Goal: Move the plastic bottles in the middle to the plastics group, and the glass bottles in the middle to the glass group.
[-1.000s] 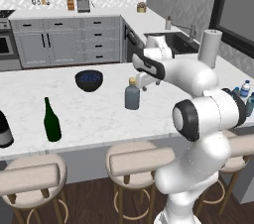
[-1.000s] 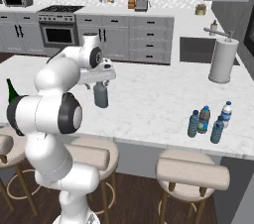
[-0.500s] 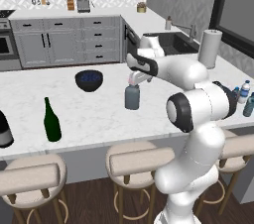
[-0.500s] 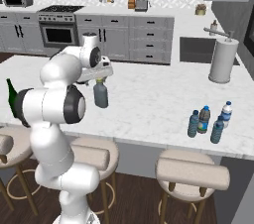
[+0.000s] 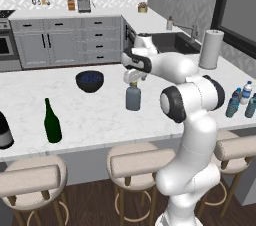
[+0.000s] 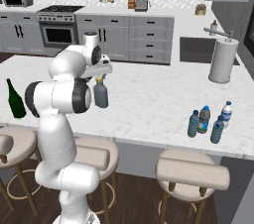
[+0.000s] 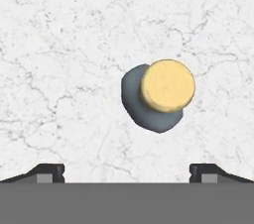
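The squat grey glass bottle (image 5: 133,98) (image 6: 100,95) with a tan cap stands upright in the middle of the marble island. My gripper (image 5: 132,77) (image 6: 99,74) hangs just beyond its cap, open, holding nothing. In the hand view the glass bottle (image 7: 149,111) lies below, a little right of centre, and the gripper (image 7: 127,172) has its dark tips spread wide. The plastics group (image 5: 241,101) (image 6: 208,121), small blue-capped bottles, clusters at the island's right end. At the left end the glass group has a green wine bottle (image 5: 51,122) (image 6: 15,100) and a fat dark bottle (image 5: 4,131).
A dark blue bowl (image 5: 90,81) sits behind and left of the grey bottle. A paper towel roll (image 5: 210,50) (image 6: 222,61) stands at the far right by the sink (image 5: 170,42). Stools (image 5: 142,162) line the island's near edge.
The arm has swung left and moved a little toward the far side, bringing the open gripper just beyond the grey bottle's cap. The bottles have not moved.
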